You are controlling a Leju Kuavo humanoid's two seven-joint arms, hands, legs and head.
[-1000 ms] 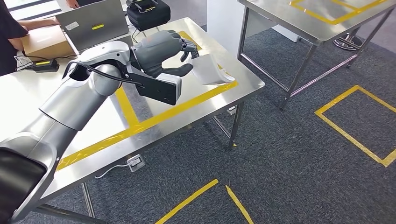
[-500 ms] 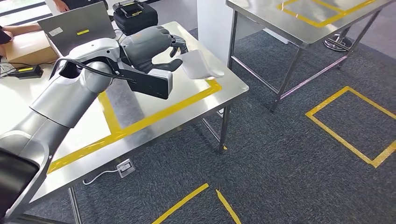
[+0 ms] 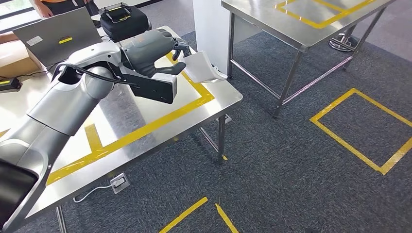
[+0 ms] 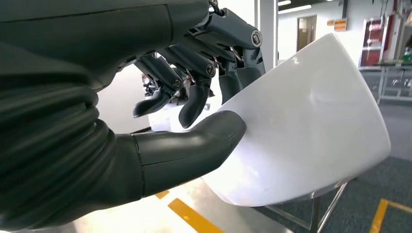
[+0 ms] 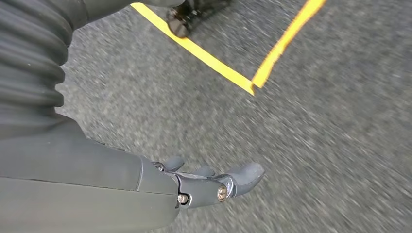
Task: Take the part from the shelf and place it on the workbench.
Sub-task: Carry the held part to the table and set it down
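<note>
Currently the left hand [image 3: 156, 48] pinches the white, smooth, curved plastic shell part [image 3: 203, 68] between thumb [image 4: 194, 145] and dark fingers [image 4: 228, 43], holding it above the corner of the stainless-steel workbench with yellow tape lines [image 3: 145, 124]. It looks light, stiff and slippery, best held at its edge. The right hand [image 5: 209, 184] hangs spread and empty over grey carpet [image 3: 301, 165].

A robotics lab or test workshop: stainless-steel tabletop [image 3: 145, 104] marked with yellow tape lines [image 3: 145, 127], a second steel table [image 3: 272, 17] beyond, dark grey carpet floor [image 3: 301, 170] with taped yellow squares [image 3: 362, 124], an open grey laptop [image 3: 56, 34] and a black equipment case [image 3: 124, 22].
</note>
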